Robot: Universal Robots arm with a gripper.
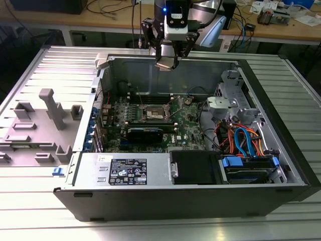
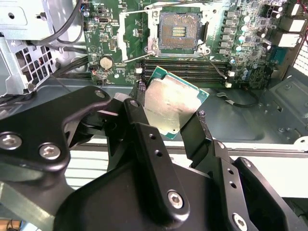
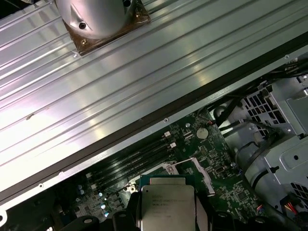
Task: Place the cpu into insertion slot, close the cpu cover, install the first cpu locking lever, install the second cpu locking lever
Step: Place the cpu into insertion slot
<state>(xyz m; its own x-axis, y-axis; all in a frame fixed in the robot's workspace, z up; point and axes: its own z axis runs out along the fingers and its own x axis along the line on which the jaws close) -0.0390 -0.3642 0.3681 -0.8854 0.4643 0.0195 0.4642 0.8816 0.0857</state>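
Note:
My gripper (image 1: 167, 61) hangs over the rear wall of the open computer case, shut on the cpu (image 2: 174, 105), a flat square chip with a silver-grey top and green edge. In both wrist views the black fingers (image 2: 139, 115) clamp it from two sides; the chip (image 3: 167, 204) sits tilted between them. The insertion slot (image 2: 179, 30) lies bare on the green motherboard, dark-centred with a metal rim, well below and ahead of the chip. The cpu cover (image 2: 134, 36) stands swung open beside the slot. In the exterior view the slot (image 1: 153, 113) is mid-board.
Long black memory slots (image 2: 185, 67) run beside the socket, with a round coin battery (image 2: 106, 61) nearby. A drive cage (image 1: 228, 103) and orange and blue cables (image 1: 241, 140) fill the exterior view's right. A grey fixture tray (image 1: 37, 125) sits outside the case.

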